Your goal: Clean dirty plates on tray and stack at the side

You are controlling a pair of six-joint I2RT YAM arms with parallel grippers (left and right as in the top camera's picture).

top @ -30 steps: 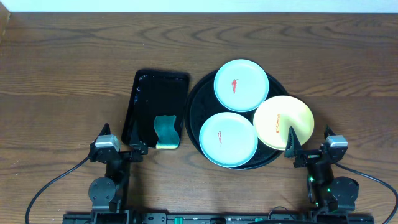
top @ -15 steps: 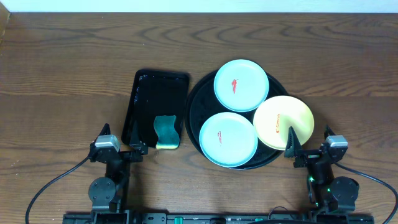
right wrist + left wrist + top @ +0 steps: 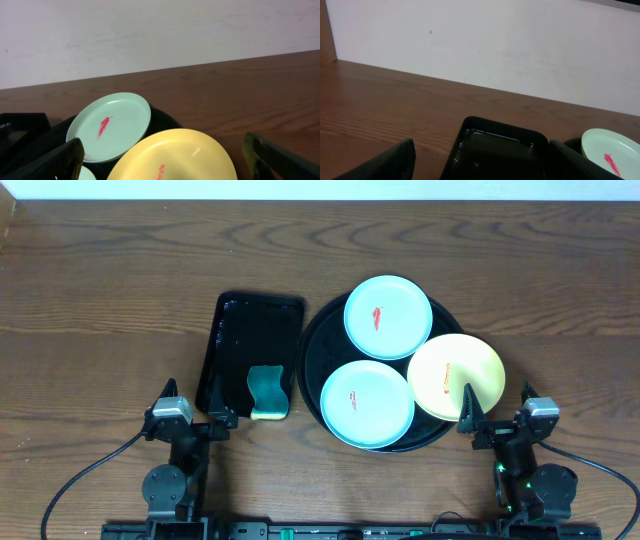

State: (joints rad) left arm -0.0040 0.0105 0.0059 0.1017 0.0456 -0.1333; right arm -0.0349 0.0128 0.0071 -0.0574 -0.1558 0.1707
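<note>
The round black tray [image 3: 322,345] holds three smeared plates: a pale blue-green plate [image 3: 388,316] at the back, a second pale blue-green plate [image 3: 367,403] at the front, and a pale yellow plate [image 3: 456,375] resting on the right rim. The right wrist view shows the yellow plate [image 3: 175,155] and the back plate [image 3: 110,125]. My left gripper [image 3: 192,420] is open near the table's front edge, beside the rectangular tray. My right gripper [image 3: 495,423] is open, its left finger at the yellow plate's front edge. Both are empty.
A rectangular black tray [image 3: 240,340] lies left of the round tray, with a green and yellow sponge [image 3: 267,392] at its front end. It also shows in the left wrist view [image 3: 500,150]. A white wall stands behind the table.
</note>
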